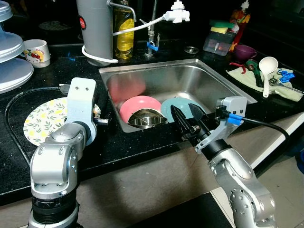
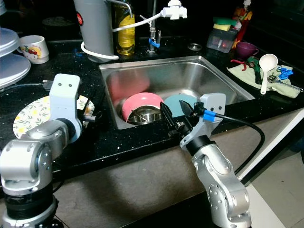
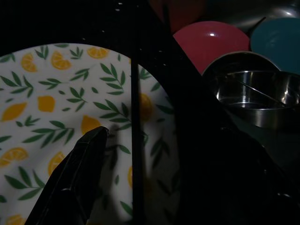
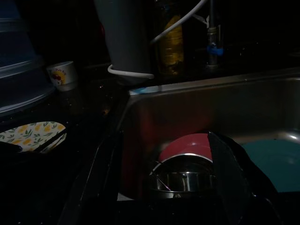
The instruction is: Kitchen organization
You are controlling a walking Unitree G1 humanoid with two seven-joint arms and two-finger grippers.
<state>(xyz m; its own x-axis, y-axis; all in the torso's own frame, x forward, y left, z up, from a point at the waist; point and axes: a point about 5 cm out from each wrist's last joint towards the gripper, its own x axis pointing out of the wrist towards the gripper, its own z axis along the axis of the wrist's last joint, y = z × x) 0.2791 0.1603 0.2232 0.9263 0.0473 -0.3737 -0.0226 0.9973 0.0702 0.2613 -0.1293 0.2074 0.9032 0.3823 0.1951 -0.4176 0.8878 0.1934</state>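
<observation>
A white plate with a lemon and leaf print (image 1: 42, 119) lies on the black counter left of the sink. My left gripper (image 3: 140, 126) hovers low over the plate's sink-side edge, open, with nothing between its fingers (image 3: 79, 173). In the steel sink (image 1: 156, 66) a steel bowl (image 1: 146, 118) rests on a pink plate (image 1: 140, 104), with a teal plate (image 1: 175, 105) beside them. My right gripper (image 1: 181, 108) stands open over the sink's front rim, pointing at the dishes and holding nothing.
Behind the sink stand a grey canister (image 1: 95, 28), a yellow bottle (image 1: 123, 28) and the tap (image 1: 152, 35). A mug (image 1: 37, 52) and stacked pale trays (image 1: 12, 61) sit far left. To the right are a sponge box (image 1: 219, 40), a purple cup (image 1: 243, 50) and a white ladle (image 1: 267, 66).
</observation>
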